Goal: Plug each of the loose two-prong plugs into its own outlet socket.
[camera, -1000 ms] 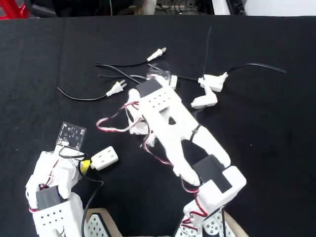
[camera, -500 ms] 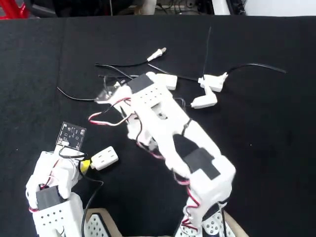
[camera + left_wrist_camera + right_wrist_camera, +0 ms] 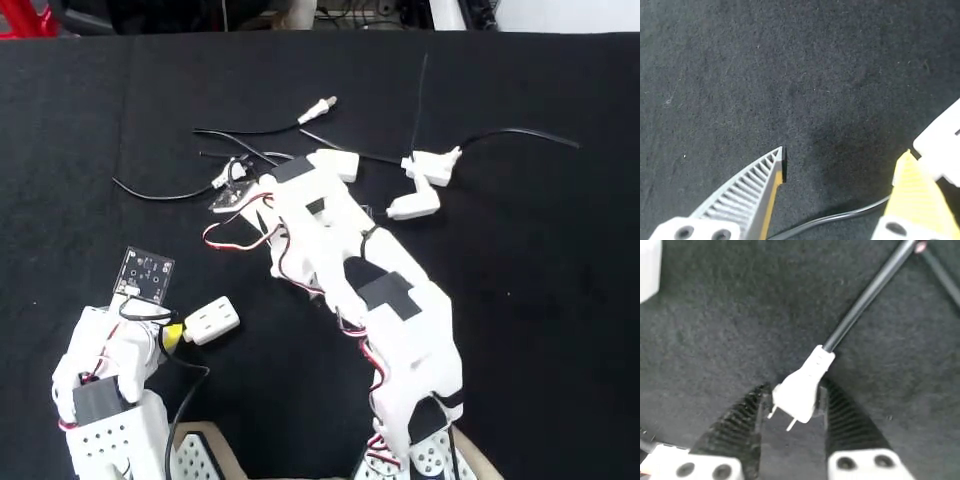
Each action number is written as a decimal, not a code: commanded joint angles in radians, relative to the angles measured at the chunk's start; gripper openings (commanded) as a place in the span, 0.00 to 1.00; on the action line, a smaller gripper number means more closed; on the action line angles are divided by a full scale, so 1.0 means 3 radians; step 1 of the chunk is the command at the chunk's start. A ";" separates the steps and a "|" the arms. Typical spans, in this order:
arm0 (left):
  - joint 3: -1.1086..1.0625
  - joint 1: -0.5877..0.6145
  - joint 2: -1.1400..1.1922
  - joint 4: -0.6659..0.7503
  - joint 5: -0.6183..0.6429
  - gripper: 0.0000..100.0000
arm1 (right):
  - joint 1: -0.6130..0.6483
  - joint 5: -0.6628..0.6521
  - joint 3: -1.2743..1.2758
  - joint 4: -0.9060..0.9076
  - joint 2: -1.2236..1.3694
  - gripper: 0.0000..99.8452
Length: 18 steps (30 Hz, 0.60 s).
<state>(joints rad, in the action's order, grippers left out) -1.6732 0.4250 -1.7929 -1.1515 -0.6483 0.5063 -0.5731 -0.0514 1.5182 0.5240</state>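
Toward the far left of the black table (image 3: 560,300), the right arm stretches out across the middle, and the right gripper (image 3: 228,190) sits at a white plug (image 3: 222,180). Its wrist view shows this closely: the right gripper (image 3: 794,387) has both dark ribbed fingers (image 3: 747,415) at the sides of the plug (image 3: 800,387), and the jaws are opening. The two prongs point back toward the camera, and the black cable (image 3: 867,295) runs away from the plug's far end.

A second plug (image 3: 320,105) lies loose farther back – well apart from the first, with its own thin lead trailing off. A white connector (image 3: 432,165) rests to the right of the arm.

Near the front left corner, the left gripper (image 3: 172,336) is beside a white socket (image 3: 211,320). From its wrist, the left gripper (image 3: 845,150) has its jaws wide apart (bare cloth between them), and the socket (image 3: 945,142) touches the outer side of the yellow finger – not between the jaws.
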 commanded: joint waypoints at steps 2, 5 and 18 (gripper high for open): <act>-0.0018 -0.0043 -0.0015 -0.0061 -0.0020 0.35 | -0.0082 0.0000 -0.0197 0.0292 -0.0074 0.18; -0.0018 -0.0043 -0.0015 -0.0061 -0.0020 0.35 | -0.0102 0.0138 -0.0299 0.0338 -0.0141 0.20; -0.0018 -0.0049 -0.0015 -0.0061 -0.0020 0.35 | -0.0276 0.0440 0.0110 -0.0184 -0.0325 0.20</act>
<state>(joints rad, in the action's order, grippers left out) -1.6732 0.4204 -1.7929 -1.1515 -0.6483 0.4526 -0.4580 -0.0269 1.4845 0.4503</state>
